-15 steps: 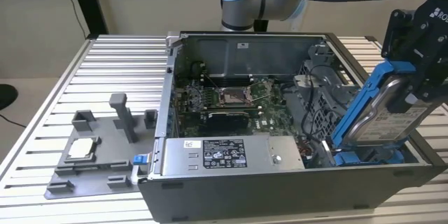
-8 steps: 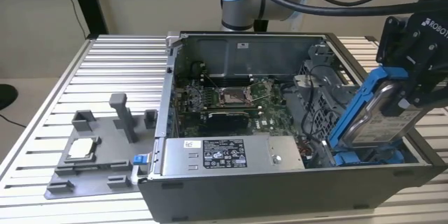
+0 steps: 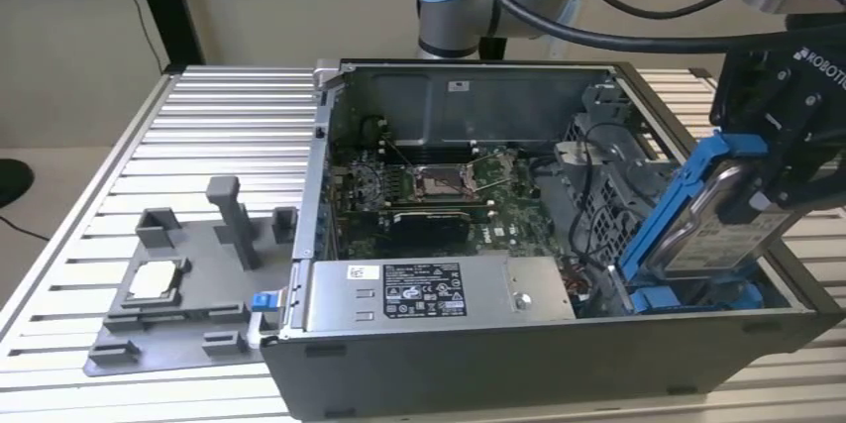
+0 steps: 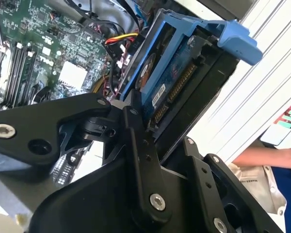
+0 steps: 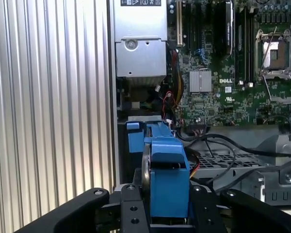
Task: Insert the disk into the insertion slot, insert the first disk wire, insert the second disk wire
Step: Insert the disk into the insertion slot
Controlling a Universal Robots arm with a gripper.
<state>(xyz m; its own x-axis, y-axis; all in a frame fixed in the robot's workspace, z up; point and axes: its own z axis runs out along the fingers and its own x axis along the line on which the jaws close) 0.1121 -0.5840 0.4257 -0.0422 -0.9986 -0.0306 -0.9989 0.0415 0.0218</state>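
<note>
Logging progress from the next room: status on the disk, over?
Gripper shut on the disk, held tilted on edge. Lower end by the insertion slot, not seated. Loose cables lie close beside the bay.

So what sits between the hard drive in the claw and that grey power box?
A tangle of coloured wires lies between the hard drive and the power box in the first wrist view.

Disk (image 3: 720,230) showing silver-grey with bright blue edging, claw (image 3: 778,190) showing black, motherboard (image 3: 396,180) showing green, worktop (image 3: 198,131) running in silver ribbed stripes
</note>
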